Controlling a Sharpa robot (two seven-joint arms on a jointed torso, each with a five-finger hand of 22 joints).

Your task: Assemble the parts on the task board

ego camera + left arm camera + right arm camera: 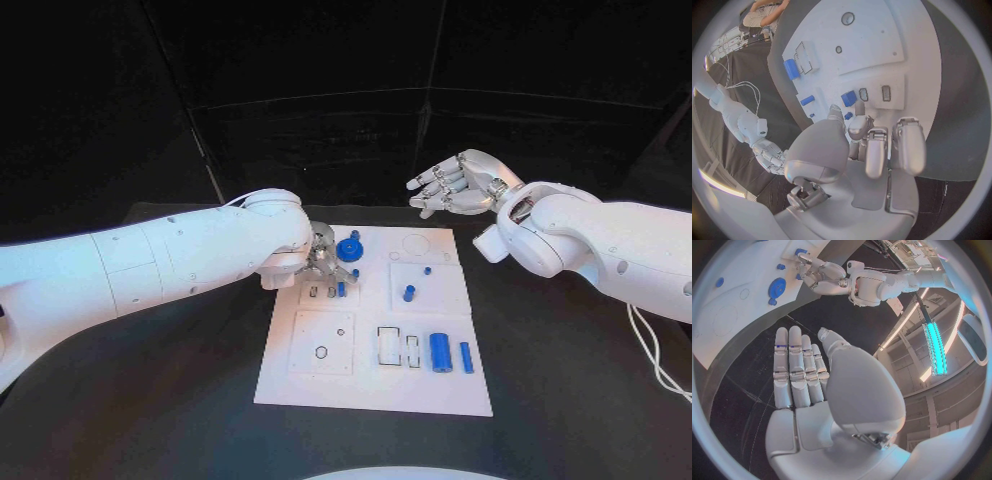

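The white task board (372, 385) lies in the middle of the black table. My left hand (320, 262) hangs over its far left part, fingers pointing down beside a blue gear (349, 250). In the left wrist view a small blue piece (848, 116) shows between the thumb tip and a fingertip (859, 107); whether it is pinched is unclear. A blue block (849, 98) stands next to two empty slots. My right hand (459, 185) is raised beyond the board's far right corner, fingers straight, holding nothing. In the right wrist view the gear (777, 288) lies far from this hand (801, 377).
On the board lie two blue bars (440, 352) (466, 357) at the near right, and small blue pegs (410, 293) (427, 269) on the far right panel. Bare black table (577, 400) surrounds the board on all sides.
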